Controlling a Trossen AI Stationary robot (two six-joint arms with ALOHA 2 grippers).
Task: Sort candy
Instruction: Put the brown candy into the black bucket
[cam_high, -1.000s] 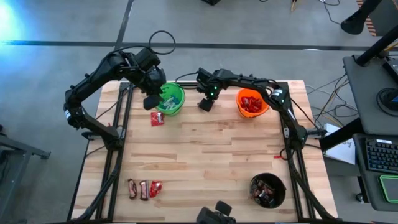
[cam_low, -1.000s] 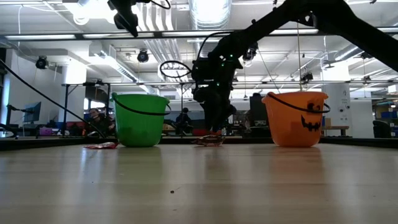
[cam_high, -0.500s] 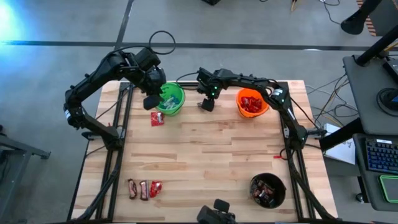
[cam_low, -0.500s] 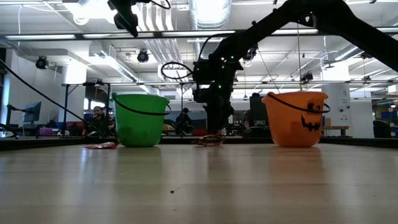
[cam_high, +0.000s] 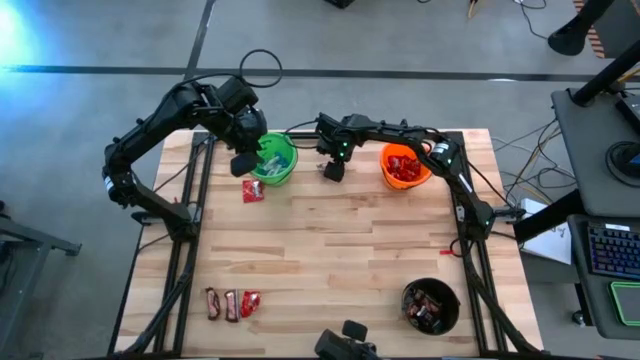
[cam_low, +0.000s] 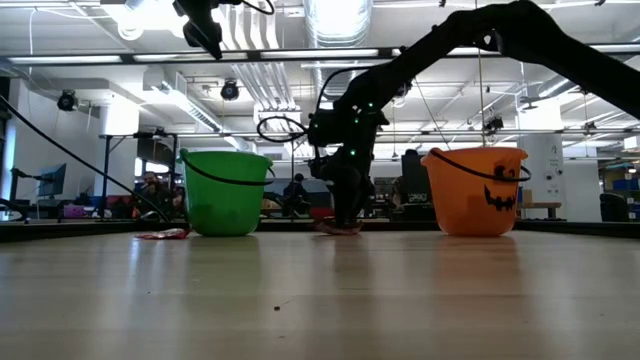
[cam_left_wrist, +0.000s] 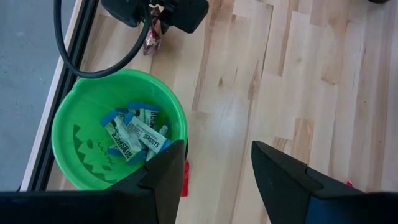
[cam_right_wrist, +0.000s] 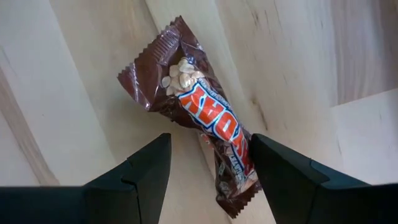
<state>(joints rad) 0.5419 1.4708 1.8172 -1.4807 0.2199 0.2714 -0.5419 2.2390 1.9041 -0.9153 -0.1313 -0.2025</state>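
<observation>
From above, take the green bucket (cam_high: 274, 160) at the far edge of the table (cam_high: 330, 250) as the landmark. The right gripper (cam_high: 333, 170) sits just beside it, toward the orange bucket (cam_high: 405, 166), and over the last second it has dropped a little. That reads as the final descent onto a piece of candy. The left gripper (cam_high: 245, 160) hangs at the bucket's outer rim, unmoved, with a red packet (cam_high: 253, 190) on the wood just in front of the bucket. Well away, at the near edge, three more sweets (cam_high: 231, 303) wait, and a black bucket (cam_high: 431, 306) stands in the opposite near corner.

From table height, the right gripper (cam_low: 345, 215) has come down until it nearly touches the wood between the green bucket (cam_low: 224, 192) and the orange bucket (cam_low: 475, 190). There is clear room on both sides.

The left wrist view looks down into the green bucket (cam_left_wrist: 81, 118), which holds light-blue-and-white bars (cam_left_wrist: 137, 134). The left fingers (cam_left_wrist: 165, 180) are spread and empty.

The right wrist view shows a dark brown bar (cam_right_wrist: 199, 118) flat on the wood, lying between the spread fingers (cam_right_wrist: 140, 171) — not yet pinched. It likely belongs in the black bucket, a long carry across open table.
</observation>
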